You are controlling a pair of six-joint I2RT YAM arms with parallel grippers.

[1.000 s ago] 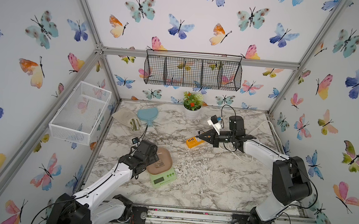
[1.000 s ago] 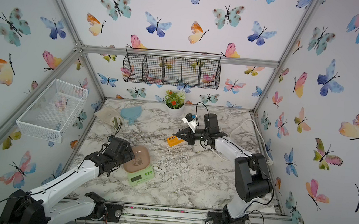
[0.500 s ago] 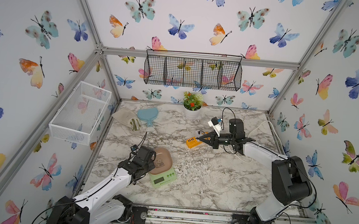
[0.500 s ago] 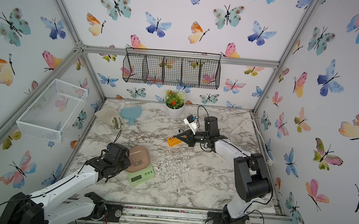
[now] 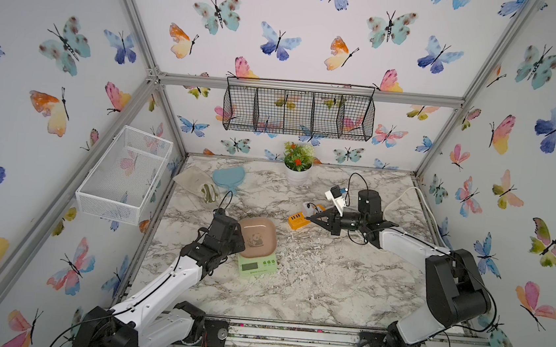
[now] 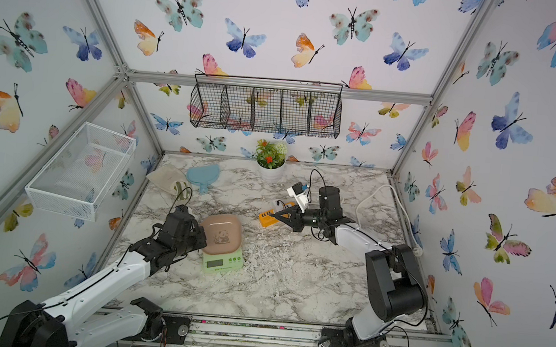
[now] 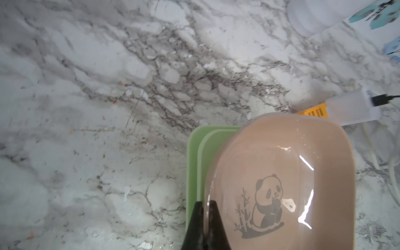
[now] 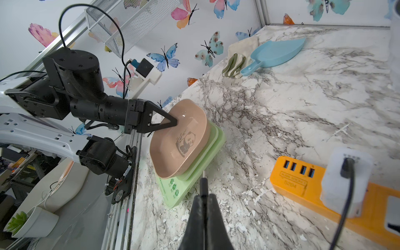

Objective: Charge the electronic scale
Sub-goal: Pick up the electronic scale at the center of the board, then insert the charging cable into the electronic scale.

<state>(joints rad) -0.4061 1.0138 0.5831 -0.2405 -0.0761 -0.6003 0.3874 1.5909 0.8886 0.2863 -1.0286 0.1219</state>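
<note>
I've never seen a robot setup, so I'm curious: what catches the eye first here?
Butterfly wallpaper covers the walls around a marble table. Left of centre, the left tool pinches the panda-tray rim of the pale green electronic scale. Farther back, the right tool grips a black plug beside an orange power strip.

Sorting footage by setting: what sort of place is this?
Probably a robot lab cell staged as a kitchen counter: aluminium frame with butterfly wallpaper, left arm and right arm on a rail, marble-look tabletop.

Electronic scale (image 7: 279, 171) hides most of power strip (image 7: 315, 112) in the left wrist view.
</note>
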